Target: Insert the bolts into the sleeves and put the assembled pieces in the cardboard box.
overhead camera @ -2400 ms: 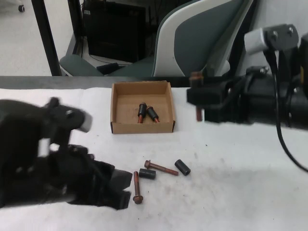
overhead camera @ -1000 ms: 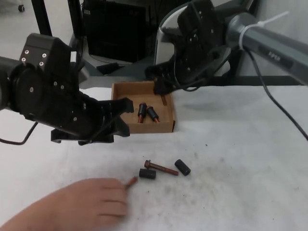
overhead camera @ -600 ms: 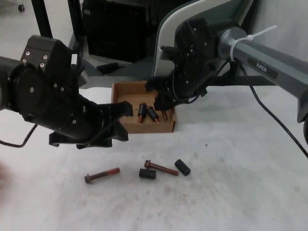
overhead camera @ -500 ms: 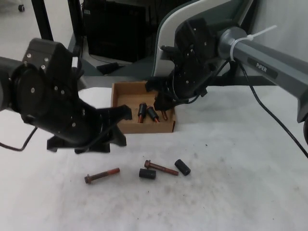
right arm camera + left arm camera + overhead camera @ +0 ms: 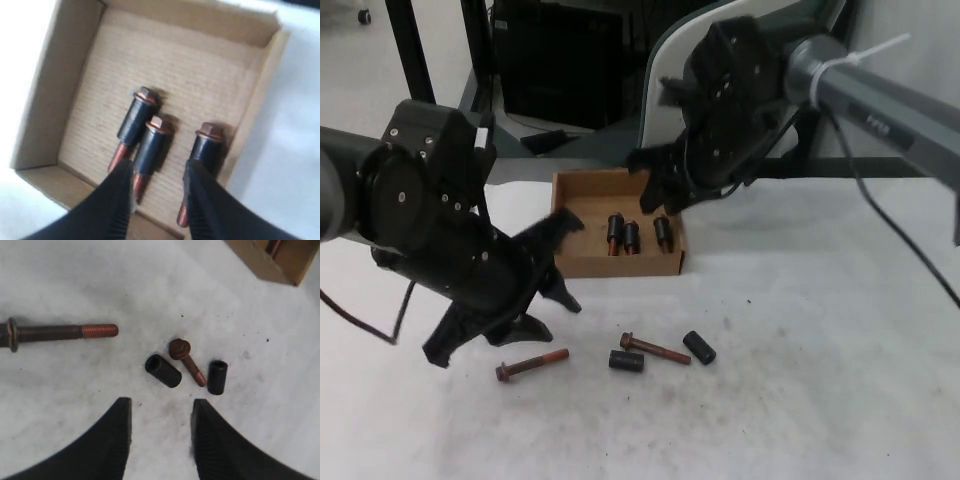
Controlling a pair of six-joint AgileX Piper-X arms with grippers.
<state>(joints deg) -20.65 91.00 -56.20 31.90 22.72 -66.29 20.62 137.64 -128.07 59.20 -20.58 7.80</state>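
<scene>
Left fingers (image 5: 112,440): hanging spread wide, gripping nothing, over the tabletop (image 5: 820,400).
Right fingers (image 5: 117,200): hovering parted and empty above the cardboard box (image 5: 50,85).
Assembled pieces (image 5: 150,145): three lying side by side inside the box.
Loose parts: two bolts (image 5: 50,333) and two sleeves (image 5: 163,370) lying at the box's 6 o'clock.

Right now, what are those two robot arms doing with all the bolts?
The right hand hovers open over the cardboard box, where three assembled pieces lie. The left hand hangs open above the bench, over two bolts and two sleeves that are not yet put together.
</scene>
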